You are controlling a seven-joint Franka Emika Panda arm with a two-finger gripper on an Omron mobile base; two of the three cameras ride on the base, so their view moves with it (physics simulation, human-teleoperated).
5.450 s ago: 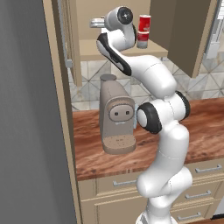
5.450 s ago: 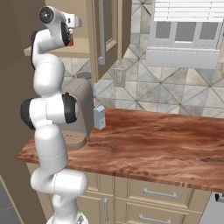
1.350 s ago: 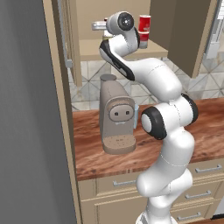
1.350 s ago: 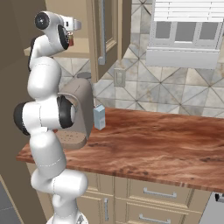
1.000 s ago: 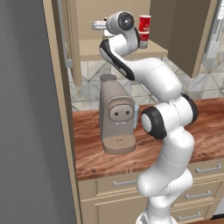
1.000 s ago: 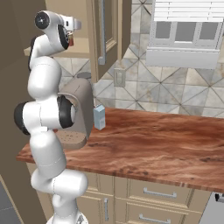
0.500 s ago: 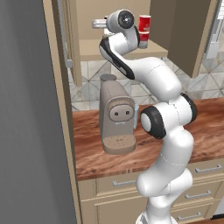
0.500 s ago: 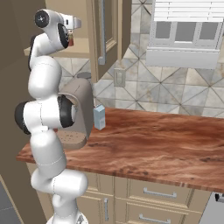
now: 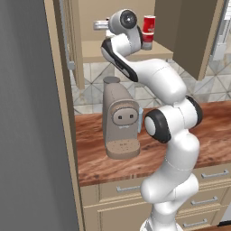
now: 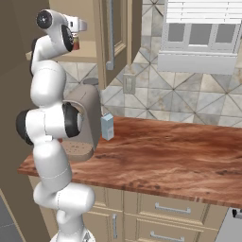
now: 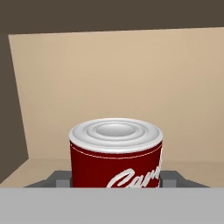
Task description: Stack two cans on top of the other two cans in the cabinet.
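A dark red can [image 11: 116, 159] with a silver ribbed lid and white script stands upright right in front of the hand camera. My gripper [image 11: 116, 181] is shut on it, one grey finger [image 11: 59, 179] on each side. Behind the can are the tan back wall and shelf of the cabinet [image 11: 122, 87]. From the left base, my hand [image 9: 122, 20] is raised inside the cabinet above its shelf [image 9: 94, 50]. To its right a bright red can [image 9: 148, 23] sits on top of another can. A dark red patch of can [image 10: 74, 43] shows beside my hand.
A beige coffee machine [image 9: 119, 119] stands on the wooden counter [image 10: 179, 156] under the cabinet, with a small blue-white carton [image 10: 107, 126] beside it. The open cabinet door [image 10: 113, 38] hangs to the right of my hand. A tall grey panel [image 9: 27, 135] walls off the left.
Over the last second nothing has visibly moved. Since the earliest frames my upper arm has shifted slightly, with the hand staying at the shelf.
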